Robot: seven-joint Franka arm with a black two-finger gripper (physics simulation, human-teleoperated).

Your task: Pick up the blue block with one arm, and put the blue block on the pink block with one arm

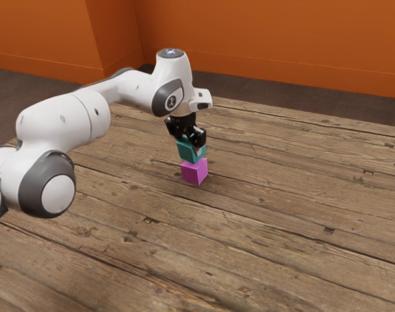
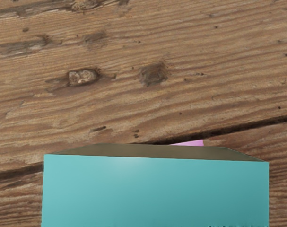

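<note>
Now the black two-finger gripper (image 1: 191,143) is placing, its fingers grasping the teal-blue cube block (image 1: 191,154), which is seemingly resting on the pink cube block (image 1: 194,172); gentle releasing comes next.

The blue block (image 2: 155,191) is lying over the pink block (image 2: 188,143), whose thin edge is peeking out at its twelve o'clock. A knot (image 2: 82,76) is marking the bench (image 2: 204,56) at the blue block's eleven o'clock.
</note>
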